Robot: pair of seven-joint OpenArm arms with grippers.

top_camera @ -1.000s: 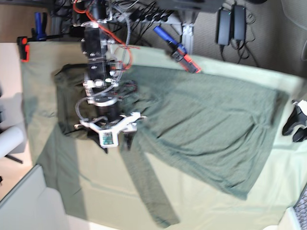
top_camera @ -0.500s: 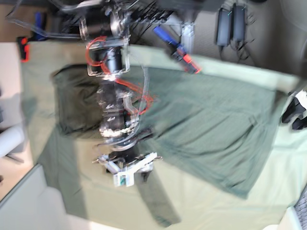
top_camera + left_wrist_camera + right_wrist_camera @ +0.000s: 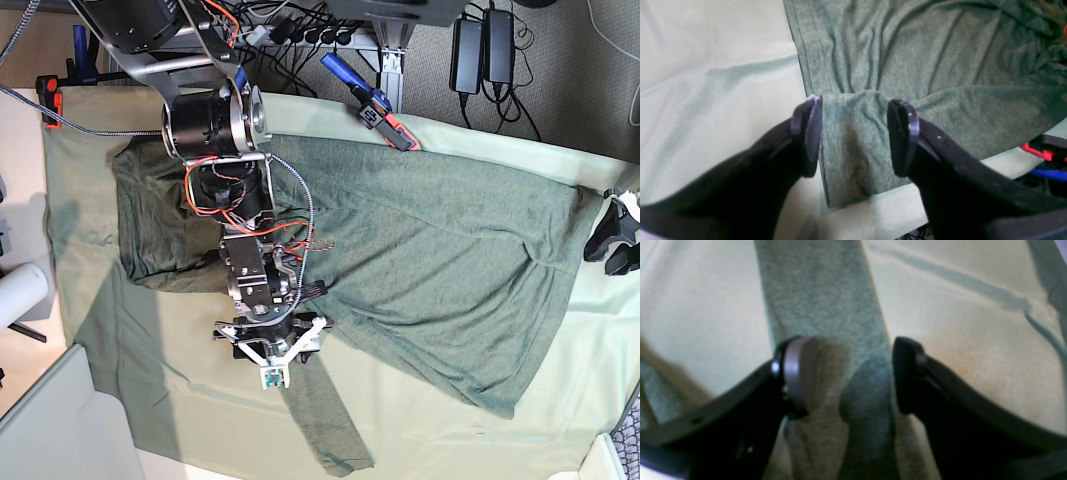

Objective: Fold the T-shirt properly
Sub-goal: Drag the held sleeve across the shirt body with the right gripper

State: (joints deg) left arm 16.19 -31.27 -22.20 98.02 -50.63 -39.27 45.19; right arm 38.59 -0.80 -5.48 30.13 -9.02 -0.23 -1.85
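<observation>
The T-shirt [image 3: 420,270] lies spread lengthwise along the counter [image 3: 560,420]. Right gripper [image 3: 272,352] hangs over the long sleeve [image 3: 826,306], jaws apart, straddling it, sleeve axis running away between them. Left gripper [image 3: 853,136], jaws apart, straddles the hem corner [image 3: 853,160]; nothing clamped.

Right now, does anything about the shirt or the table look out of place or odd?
The T-shirt lies spread but crooked and wrinkled. One long sleeve trails off alone toward the table cloth's edge, and the hem corner is folded over. Nothing looks torn or spilled.
</observation>
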